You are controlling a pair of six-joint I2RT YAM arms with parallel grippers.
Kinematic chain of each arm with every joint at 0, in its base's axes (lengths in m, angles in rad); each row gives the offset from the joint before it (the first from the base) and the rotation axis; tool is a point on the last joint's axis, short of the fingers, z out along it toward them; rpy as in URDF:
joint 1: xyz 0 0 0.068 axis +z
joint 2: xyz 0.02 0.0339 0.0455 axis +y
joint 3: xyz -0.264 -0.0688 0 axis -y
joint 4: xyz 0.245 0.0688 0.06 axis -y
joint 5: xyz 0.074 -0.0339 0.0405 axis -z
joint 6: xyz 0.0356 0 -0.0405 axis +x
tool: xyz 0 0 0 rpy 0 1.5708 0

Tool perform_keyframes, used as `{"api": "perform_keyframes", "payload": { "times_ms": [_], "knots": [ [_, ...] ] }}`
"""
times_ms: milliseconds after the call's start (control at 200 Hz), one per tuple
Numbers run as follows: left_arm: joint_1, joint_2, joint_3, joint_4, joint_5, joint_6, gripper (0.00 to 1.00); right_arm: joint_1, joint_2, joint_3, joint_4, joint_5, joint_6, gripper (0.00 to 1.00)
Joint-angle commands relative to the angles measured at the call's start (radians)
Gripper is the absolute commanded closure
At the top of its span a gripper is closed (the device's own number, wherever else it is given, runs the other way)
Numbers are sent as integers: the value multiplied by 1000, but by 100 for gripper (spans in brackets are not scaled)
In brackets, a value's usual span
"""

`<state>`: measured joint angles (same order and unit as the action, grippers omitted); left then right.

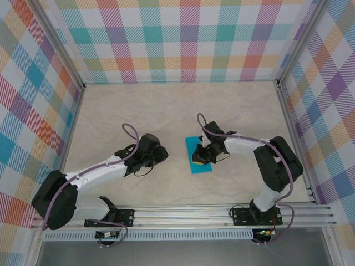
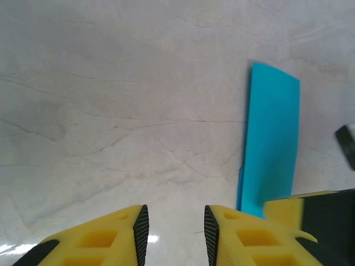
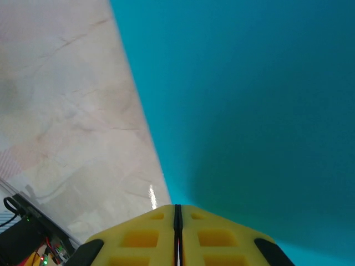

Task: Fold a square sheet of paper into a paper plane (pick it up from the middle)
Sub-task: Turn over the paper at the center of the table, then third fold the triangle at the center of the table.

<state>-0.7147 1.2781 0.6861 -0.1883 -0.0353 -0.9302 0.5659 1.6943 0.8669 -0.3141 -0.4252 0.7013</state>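
Right now, your right gripper [image 3: 177,213] has its 2 yellow fingers [image 3: 138,238] pressed together, with just a thin dark seam between them. You can't tell from its wrist view whether any paper is caught in that seam. Its tips sit over the near end of the square sheet of paper [image 3: 249,100], close to the sheet's long left edge, and the teal surface runs flat away from them.

From the top view, the right gripper [image 1: 199,160] is over the lower half of the sheet [image 1: 193,145]. The sheet lies as a narrow rectangle, slightly tilted, near the middle of the counter [image 1: 166,111].

Your left gripper [image 2: 173,221] is partly open. A clear gap shows between its ribbed black pads [image 2: 142,233], and only bare counter [image 2: 111,111] shows in it. The paper [image 2: 274,127] lies off to its right, apart from its tips. From above, the left gripper [image 1: 164,154] points toward the sheet's left edge, near it but not touching.
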Motion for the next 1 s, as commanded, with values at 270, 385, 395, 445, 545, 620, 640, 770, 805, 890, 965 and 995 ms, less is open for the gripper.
{"api": "perform_keyframes", "payload": {
  "times_ms": [270,385,395,445,545,620,640,770,805,890,965,995],
  "knots": [
    [7,130,98,40,80,-2,68,21,42,-103,216,35,189,91],
    [6,170,131,46,95,-2,68,25,19,-103,219,31,197,91],
    [6,172,133,45,98,-2,68,26,14,-103,215,33,194,91],
    [4,184,145,48,103,-2,69,24,-22,-101,193,48,179,91],
    [5,209,171,58,113,-5,70,20,-107,-81,114,81,124,90],
    [5,243,215,47,133,-4,71,-2,-157,-68,29,114,86,89],
    [5,253,228,44,141,-1,71,-13,-167,-74,19,115,84,89],
    [-5,313,289,51,167,15,72,-105,-206,-119,12,57,51,88],
    [-8,327,297,61,169,13,72,-124,-205,-119,0,47,36,88],
    [-11,364,306,99,185,11,72,-163,-201,-121,-6,10,10,86],
    [-12,406,332,120,214,20,72,-176,-199,-120,-8,-5,-5,84],
    [-14,420,345,122,223,26,73,-177,-201,-120,-10,0,-4,84]
  ]
}}
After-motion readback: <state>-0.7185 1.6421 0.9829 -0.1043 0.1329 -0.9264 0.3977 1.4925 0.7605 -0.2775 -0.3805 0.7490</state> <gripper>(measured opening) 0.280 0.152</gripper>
